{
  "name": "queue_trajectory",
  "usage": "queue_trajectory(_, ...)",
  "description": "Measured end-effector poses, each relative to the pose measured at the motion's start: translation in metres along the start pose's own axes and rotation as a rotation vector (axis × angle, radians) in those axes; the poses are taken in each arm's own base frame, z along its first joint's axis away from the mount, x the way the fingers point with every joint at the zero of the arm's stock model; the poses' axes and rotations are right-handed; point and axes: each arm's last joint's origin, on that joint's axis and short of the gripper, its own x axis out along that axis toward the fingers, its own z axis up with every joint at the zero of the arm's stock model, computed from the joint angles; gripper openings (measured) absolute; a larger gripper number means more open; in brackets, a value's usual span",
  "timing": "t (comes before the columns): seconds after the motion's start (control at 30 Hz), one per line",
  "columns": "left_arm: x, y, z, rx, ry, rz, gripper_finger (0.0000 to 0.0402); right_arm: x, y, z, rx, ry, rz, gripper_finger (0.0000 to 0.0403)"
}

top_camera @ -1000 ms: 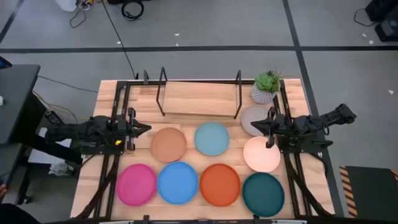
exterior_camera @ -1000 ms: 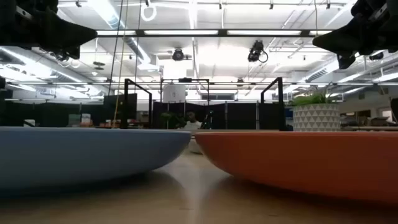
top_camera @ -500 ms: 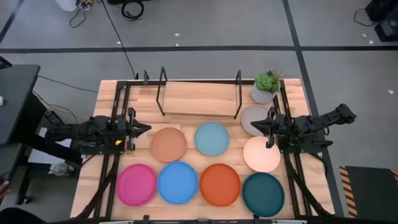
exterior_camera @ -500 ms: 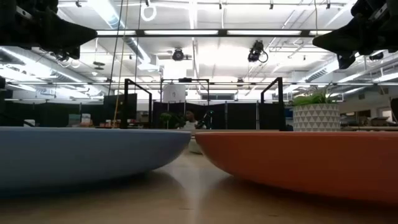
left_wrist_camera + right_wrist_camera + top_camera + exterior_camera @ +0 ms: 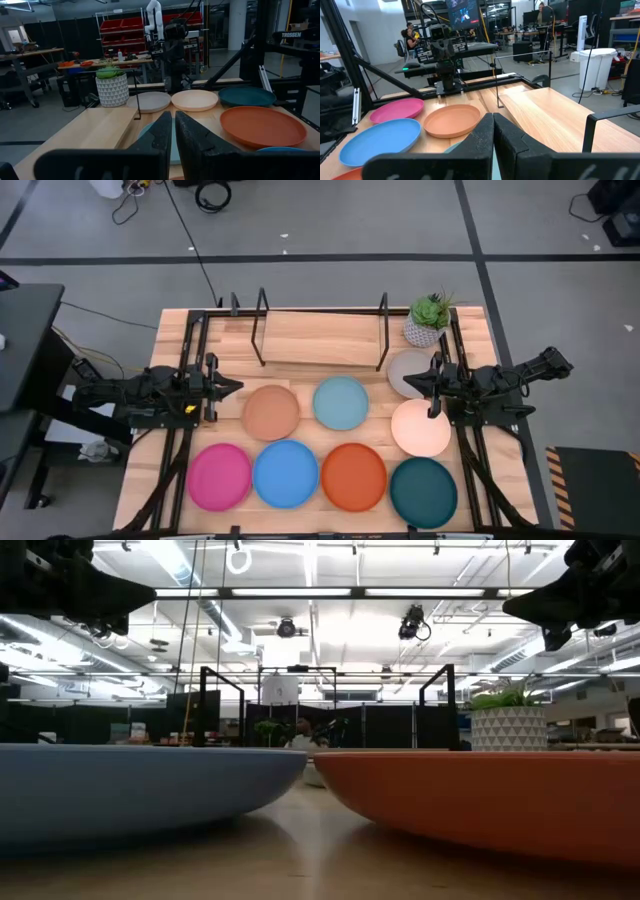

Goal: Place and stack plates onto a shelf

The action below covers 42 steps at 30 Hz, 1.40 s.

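Eight plates (image 5: 285, 473) lie flat in two rows on the table (image 5: 175, 330), near the bare shelf (image 5: 320, 338) — none stacked yet. Left gripper (image 5: 228, 387) and right gripper (image 5: 412, 378) wait at the sides, jaws closed, empty. Nothing has moved since the earlier frames.

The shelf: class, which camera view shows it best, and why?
The high view: the whole shelf shows, board and black rods, bare, behind the plates. The right wrist view shows most of the shelf; the left wrist view a board edge; the low view only distant rods.
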Motion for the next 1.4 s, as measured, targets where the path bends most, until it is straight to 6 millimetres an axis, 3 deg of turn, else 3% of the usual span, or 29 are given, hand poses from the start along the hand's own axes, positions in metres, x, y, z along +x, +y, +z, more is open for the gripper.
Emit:
queue_trajectory(1.13,0.0000,0.0001,0.0005,-0.003,-0.004,0.000,0.0032,0.0000,0.0000,0.0000,0.000,0.000,0.000,0.0016)
queue_trajectory(1.4,0.0000,-0.0002,0.0056,-0.498,-0.052,-0.030,0.0032,-0.0001,0.0005,0.0049,0.032,-0.045,0.005,0.0016)
